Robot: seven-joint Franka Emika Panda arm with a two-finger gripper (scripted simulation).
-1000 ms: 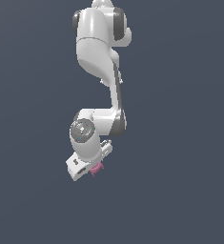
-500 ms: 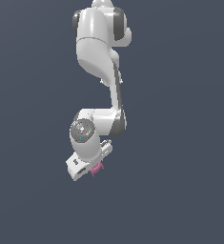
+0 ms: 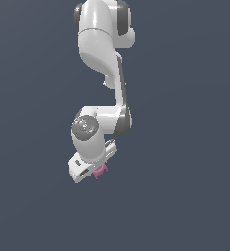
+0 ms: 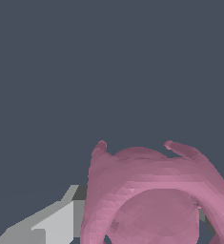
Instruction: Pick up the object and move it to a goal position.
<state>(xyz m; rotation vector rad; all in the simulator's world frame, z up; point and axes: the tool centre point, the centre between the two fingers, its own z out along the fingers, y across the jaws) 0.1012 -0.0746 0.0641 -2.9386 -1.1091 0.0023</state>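
Grey finger [image 4: 46, 224] pressed to the small pink rounded cup-like object [image 4: 151, 195], white gripper [image 3: 94, 171] clamped on it low and left of centre in the exterior view, presumably held aloft for carrying goalward.

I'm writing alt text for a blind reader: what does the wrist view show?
A pink cup-like object with a ring opening and two stubby legs fills the lower part of the frame, very close to the camera. A grey end effector finger sits right beside it, against a plain dark blue-grey background.
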